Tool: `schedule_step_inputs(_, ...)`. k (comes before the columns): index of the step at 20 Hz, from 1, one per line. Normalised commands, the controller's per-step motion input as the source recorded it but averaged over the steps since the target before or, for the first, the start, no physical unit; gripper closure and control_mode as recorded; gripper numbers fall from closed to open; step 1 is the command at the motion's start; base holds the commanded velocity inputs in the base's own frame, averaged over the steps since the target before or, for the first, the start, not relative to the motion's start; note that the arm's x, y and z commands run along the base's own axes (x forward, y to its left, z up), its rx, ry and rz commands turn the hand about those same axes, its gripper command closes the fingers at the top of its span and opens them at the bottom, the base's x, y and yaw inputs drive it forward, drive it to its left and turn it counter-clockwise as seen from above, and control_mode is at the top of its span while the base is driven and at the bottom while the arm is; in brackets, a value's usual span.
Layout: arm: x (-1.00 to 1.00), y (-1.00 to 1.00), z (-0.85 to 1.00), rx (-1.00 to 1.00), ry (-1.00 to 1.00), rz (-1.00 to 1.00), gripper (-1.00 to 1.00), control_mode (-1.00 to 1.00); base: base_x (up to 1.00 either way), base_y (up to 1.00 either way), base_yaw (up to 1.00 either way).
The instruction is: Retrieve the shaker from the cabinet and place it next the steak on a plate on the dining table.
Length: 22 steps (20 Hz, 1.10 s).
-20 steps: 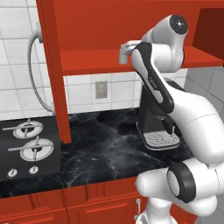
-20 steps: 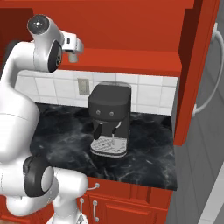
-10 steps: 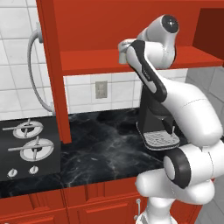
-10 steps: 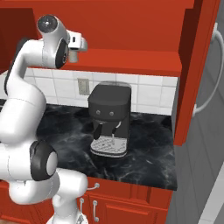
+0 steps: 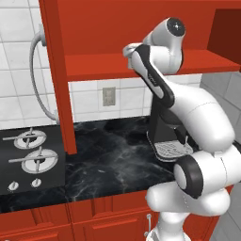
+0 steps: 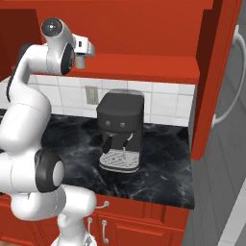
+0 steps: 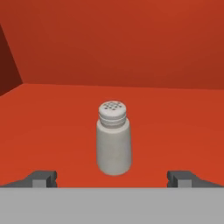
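Red fills my screens: the cabinet (image 5: 117,66) with its flat shelf sits above a black marble counter (image 5: 108,155), white tiled wall behind, a stove (image 5: 28,160) to one side and a dark coffee machine (image 6: 120,129) below the shelf. On the hand view I see the shaker (image 7: 113,138) standing upright on the red shelf, straight ahead of the gripper (image 7: 113,177) and centred between its two fingers (image 7: 43,177), a little beyond their tips and not touching either. The fingers are spread wide, released, with nothing in them.

Compared with a second ago, I've brought the arm's upper joints higher and further in toward the shelf, so the hand now sits right at the shelf's front edge in both base views. The counter, stove and coffee machine sit where they did; the base hasn't driven.
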Motion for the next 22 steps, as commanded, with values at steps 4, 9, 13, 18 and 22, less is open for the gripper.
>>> schedule_step_inputs(4, 0.29, 0.01, -0.07, 0.00, 0.00, 0.00, -1.00, -1.00, 0.00, 0.00, 0.00)
schedule_step_inputs(9, 0.40, 0.03, -0.09, 0.00, 0.00, 0.00, -1.00, -1.00, 0.00, 0.00, 0.00)
schedule_step_inputs(13, 0.39, 0.10, -0.11, 0.00, 0.00, 0.00, -1.00, -1.00, 0.00, 0.00, 0.00)
schedule_step_inputs(18, 0.37, 0.11, -0.09, -0.01, 0.00, 0.00, -1.00, -1.00, 0.00, 0.00, 0.00)
schedule_step_inputs(22, 0.33, 0.11, -0.10, -0.01, 0.00, 0.00, -1.00, -1.00, 0.00, 0.00, 0.00)
